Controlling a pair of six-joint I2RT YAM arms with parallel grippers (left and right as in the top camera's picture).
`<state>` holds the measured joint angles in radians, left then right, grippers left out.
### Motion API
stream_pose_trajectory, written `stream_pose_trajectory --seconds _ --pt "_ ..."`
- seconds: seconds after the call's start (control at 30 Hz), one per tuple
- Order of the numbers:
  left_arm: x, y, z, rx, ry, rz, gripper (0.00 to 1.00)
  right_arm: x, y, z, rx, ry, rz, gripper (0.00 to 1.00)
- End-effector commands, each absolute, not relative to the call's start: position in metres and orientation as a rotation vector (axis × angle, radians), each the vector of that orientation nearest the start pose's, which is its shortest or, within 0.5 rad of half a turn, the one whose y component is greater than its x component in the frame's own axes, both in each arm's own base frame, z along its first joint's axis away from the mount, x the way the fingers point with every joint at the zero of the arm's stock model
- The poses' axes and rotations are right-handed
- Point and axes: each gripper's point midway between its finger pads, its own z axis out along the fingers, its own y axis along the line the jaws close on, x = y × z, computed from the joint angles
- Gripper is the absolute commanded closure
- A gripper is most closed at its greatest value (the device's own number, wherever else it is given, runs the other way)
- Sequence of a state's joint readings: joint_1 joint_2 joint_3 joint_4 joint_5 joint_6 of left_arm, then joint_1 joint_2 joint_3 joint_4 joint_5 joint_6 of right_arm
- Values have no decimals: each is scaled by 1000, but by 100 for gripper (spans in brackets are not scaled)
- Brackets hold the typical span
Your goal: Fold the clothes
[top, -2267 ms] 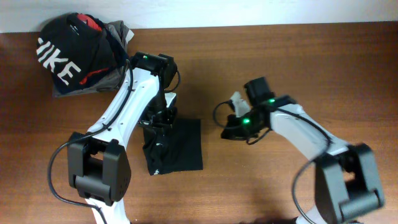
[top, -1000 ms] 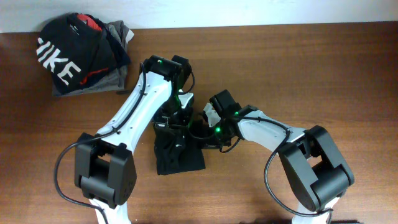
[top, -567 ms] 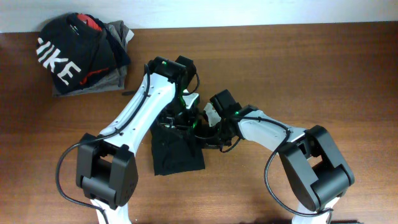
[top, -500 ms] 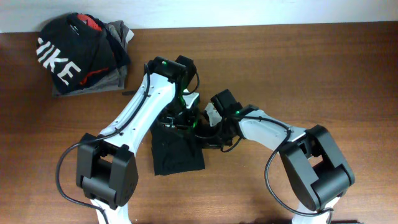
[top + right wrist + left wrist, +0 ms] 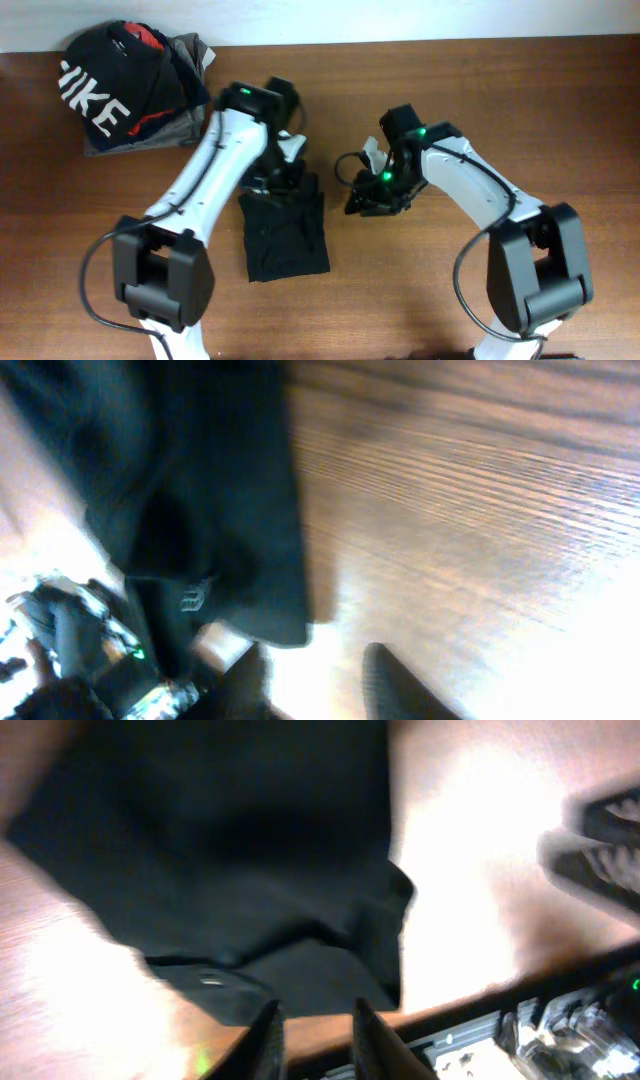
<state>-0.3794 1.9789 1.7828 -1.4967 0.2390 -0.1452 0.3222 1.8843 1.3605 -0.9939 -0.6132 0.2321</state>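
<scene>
Has the clothes (image 5: 287,240) folded flat on the surface (image 5: 570,110), left of centre. Holds left gripper (image 5: 283,180) over their far edge and right gripper (image 5: 365,200) near on the right, not touching; both jaws apart, empty.

The brown wooden table (image 5: 500,90) carries a folded black garment (image 5: 288,240) lying flat, left of centre in the lower half of the overhead frame, and a pile of folded clothes (image 5: 150,100) in the upper left corner, a black NIKE shirt (image 5: 95,95) on top
</scene>
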Motion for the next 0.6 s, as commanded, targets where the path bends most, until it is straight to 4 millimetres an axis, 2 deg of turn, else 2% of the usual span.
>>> stream_pose_trajectory --seconds 0.0,0.03,0.1,0.2,0.27,0.33,0.4,0.5,0.57 --pt "331 -126 131 184 3264 -290 67 308 228 121 -384 2962 1048 30" --pt "334 -117 131 142 3264 -293 60 305 232 122 -404 2957 1061 20" --pt "339 -103 131 75 3262 -296 44 299 242 118 -462 2958 1066 14" --pt "344 -85 131 -11 3259 -301 23 289 260 108 -546 2951 1071 14" --pt "345 -77 131 -48 3257 -303 19 282 270 104 -595 2951 1074 14" --pt "347 -70 131 -82 3255 -302 7 276 283 101 -628 2952 1078 17" --pt "347 -63 130 -95 3254 -271 1 274 288 97 -606 2973 1056 23" --pt "346 -54 129 -95 3262 -191 1 273 286 82 -549 3037 953 24" --pt "345 -54 128 -95 3266 -188 1 273 286 76 -539 3056 949 24"
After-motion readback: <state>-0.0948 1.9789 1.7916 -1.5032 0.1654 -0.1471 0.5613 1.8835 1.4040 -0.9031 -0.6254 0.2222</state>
